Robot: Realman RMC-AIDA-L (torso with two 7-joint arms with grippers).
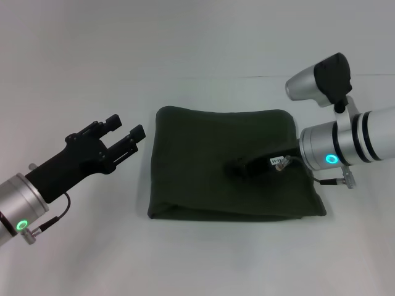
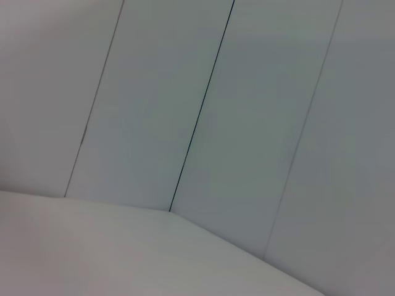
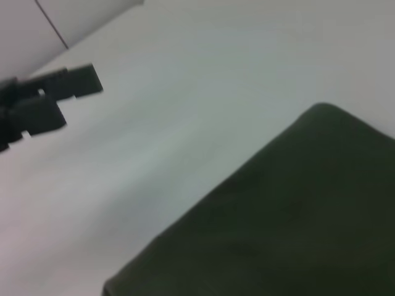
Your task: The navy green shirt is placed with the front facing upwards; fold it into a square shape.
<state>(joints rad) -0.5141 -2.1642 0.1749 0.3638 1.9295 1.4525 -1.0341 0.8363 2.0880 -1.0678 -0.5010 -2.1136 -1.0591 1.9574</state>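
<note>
Head view: shirt (image 1: pixel 222 163) lies folded, roughly square, mid-table (image 1: pixel 74 265); left gripper (image 1: pixel 129 137) hovers beside it, fingers apart, empty. Right gripper (image 1: pixel 242 166) rests on the cloth, likely flattening it; finger state indiscernible

Left wrist view: only wall and table top

Right wrist view: shirt corner, left gripper beyond

A small white sticker (image 1: pixel 276 160) with tiny dark marks is showing on the black right gripper (image 1: pixel 237 166), which is lying on the folded dark green cloth shirt (image 1: pixel 203 154). The marks are too small to read. No other words or numbers are showing.
</note>
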